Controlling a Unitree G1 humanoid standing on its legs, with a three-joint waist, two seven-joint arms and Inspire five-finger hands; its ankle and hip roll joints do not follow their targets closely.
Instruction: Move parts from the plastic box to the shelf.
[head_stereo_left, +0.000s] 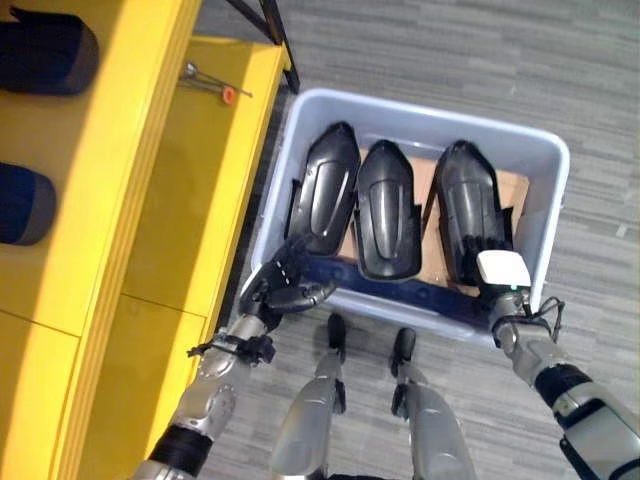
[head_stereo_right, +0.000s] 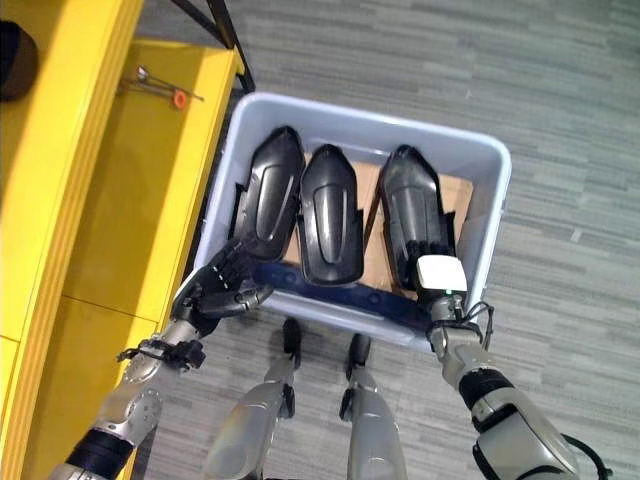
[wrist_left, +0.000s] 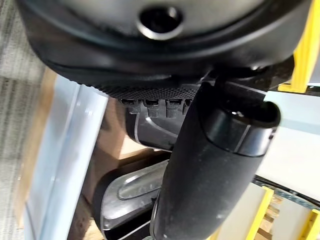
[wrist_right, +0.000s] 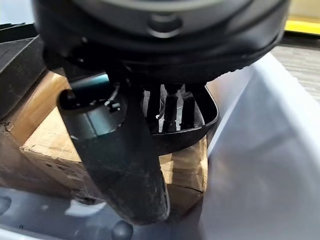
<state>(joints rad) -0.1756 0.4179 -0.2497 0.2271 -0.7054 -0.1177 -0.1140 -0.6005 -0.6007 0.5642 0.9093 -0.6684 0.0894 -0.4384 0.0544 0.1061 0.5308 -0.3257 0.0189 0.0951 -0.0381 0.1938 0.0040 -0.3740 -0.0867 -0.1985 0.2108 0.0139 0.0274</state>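
A pale grey plastic box (head_stereo_left: 420, 110) stands on the floor with three black moulded parts lying side by side on cardboard (head_stereo_left: 512, 188): a left part (head_stereo_left: 328, 190), a middle part (head_stereo_left: 388, 210) and a right part (head_stereo_left: 465, 195). My left hand (head_stereo_left: 288, 282) is at the box's near left corner, its relaxed fingers touching the left part's near end and its thumb (wrist_left: 215, 165) standing free. My right hand (head_stereo_left: 500, 272), with a white cover, is at the near right; its straight fingers lie on the right part's near end (wrist_right: 195, 120) and its thumb (wrist_right: 120, 155) is off it.
The yellow shelf (head_stereo_left: 190, 180) runs along the box's left side, almost touching it. A thin metal tool with a red tip (head_stereo_left: 215, 85) lies on its lower board, and two dark rounded items (head_stereo_left: 45, 50) sit on the upper board. Grey carpet surrounds the box.
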